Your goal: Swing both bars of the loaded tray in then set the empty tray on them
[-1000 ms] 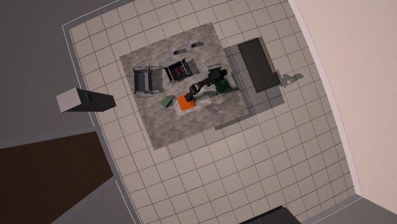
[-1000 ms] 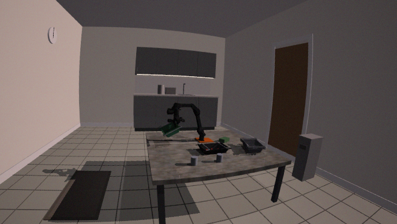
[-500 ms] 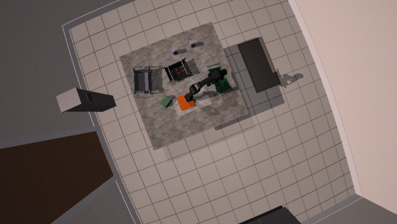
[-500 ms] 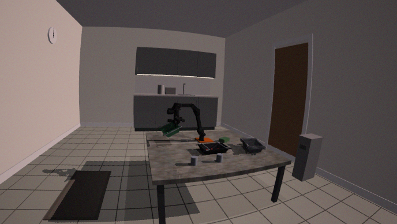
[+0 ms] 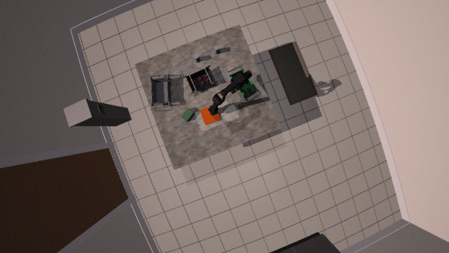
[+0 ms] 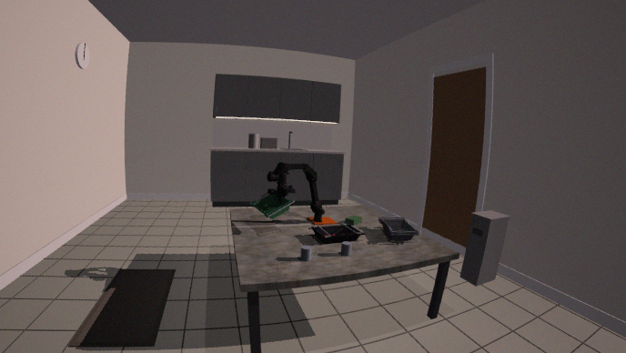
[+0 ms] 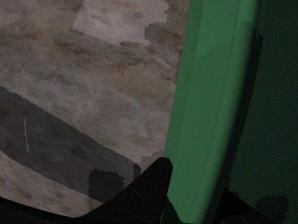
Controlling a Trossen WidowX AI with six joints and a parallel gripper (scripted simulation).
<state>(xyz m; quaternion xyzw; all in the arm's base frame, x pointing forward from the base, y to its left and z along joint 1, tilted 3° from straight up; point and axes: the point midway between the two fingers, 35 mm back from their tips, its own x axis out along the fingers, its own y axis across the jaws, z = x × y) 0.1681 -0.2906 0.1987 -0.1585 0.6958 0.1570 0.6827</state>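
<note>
The loaded tray (image 5: 201, 86) (image 6: 338, 237) is black, holds several small red blocks and stands on the table. Its two wire bars appear to lie across its top near the ends, one at the left (image 5: 192, 85) and one at the right (image 5: 211, 75) in the top view. My gripper (image 6: 280, 199) (image 7: 173, 168) is shut on the wall of the green empty tray (image 5: 248, 89) (image 6: 273, 207) (image 7: 212, 100) and holds it in the air, clearly tilted, away from the loaded tray. The arm hides part of the green tray, and the far finger is mostly dark in the wrist view.
A grey tray (image 5: 160, 91) (image 6: 398, 231) with wire bars stands beyond the black tray. A green block (image 5: 188, 115) (image 6: 353, 220) lies near the orange base plate (image 5: 210, 120) (image 6: 328, 221). Two grey cylinders stand near one table edge, one (image 5: 196, 58) (image 6: 306, 253) and another (image 5: 216, 49) (image 6: 346, 248).
</note>
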